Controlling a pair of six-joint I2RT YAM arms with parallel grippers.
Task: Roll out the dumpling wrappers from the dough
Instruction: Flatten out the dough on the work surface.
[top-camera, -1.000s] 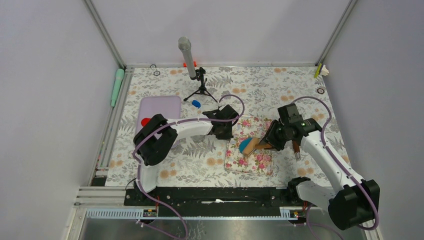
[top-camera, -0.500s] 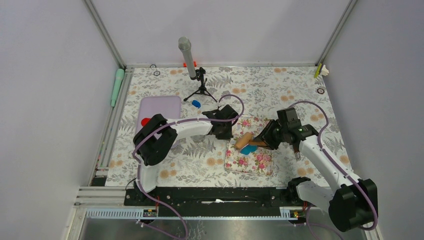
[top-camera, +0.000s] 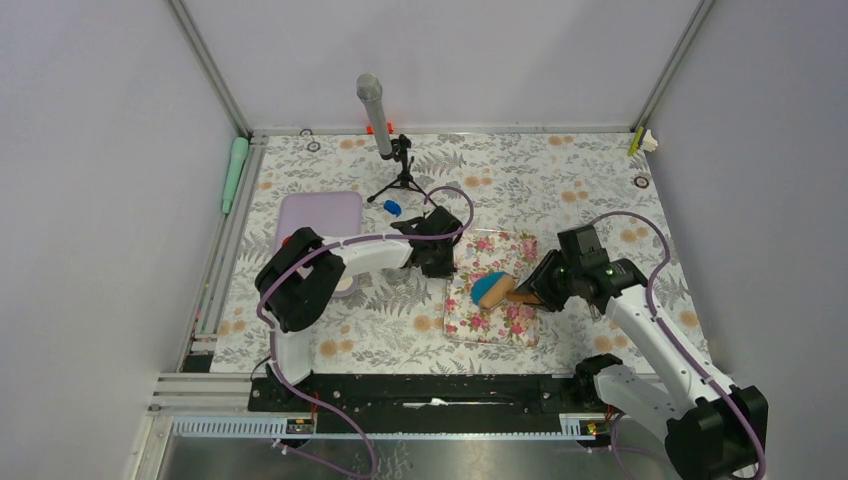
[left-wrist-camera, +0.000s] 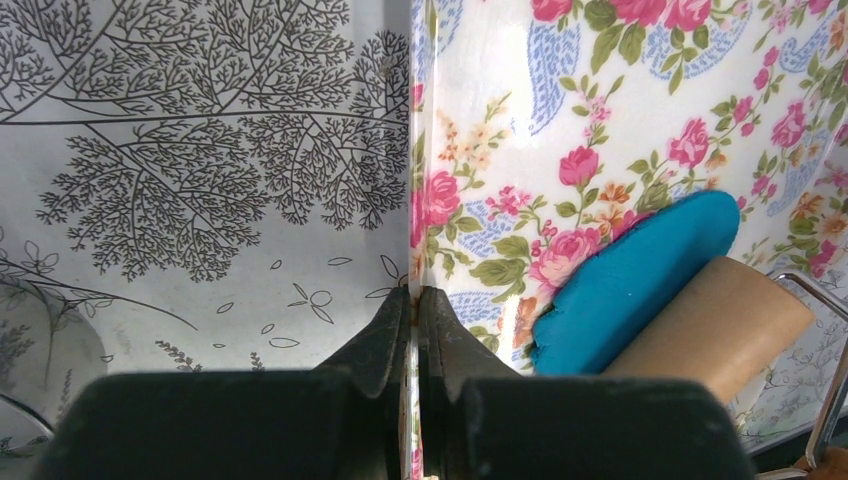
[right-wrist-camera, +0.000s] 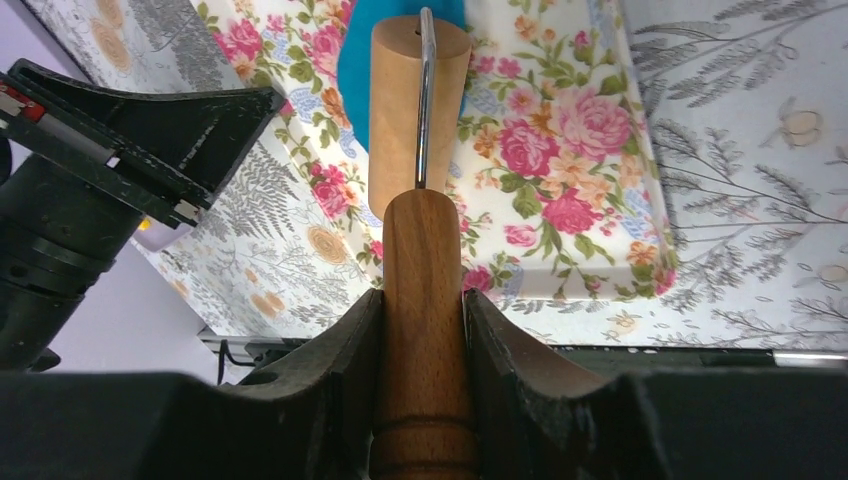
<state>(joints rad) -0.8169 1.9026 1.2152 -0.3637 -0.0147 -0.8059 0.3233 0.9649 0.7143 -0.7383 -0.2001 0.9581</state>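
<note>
blue dough (left-wrist-camera: 630, 280) lies on the floral mat (left-wrist-camera: 600, 100) as a thick uneven slab against the wooden roller (right-wrist-camera: 415, 110), not yet a thin wrapper, so rolling seems midway; right gripper (right-wrist-camera: 423, 300) clamps the roller's handle, left gripper (left-wrist-camera: 413, 300) pinches the mat's edge.

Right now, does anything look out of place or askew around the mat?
The floral mat sits slightly askew on the table, its left edge pinched in the shut left gripper. A small blue lump lies off the mat, near the tripod, apart from the dough by the roller. Nothing looks spilled or damaged.
</note>
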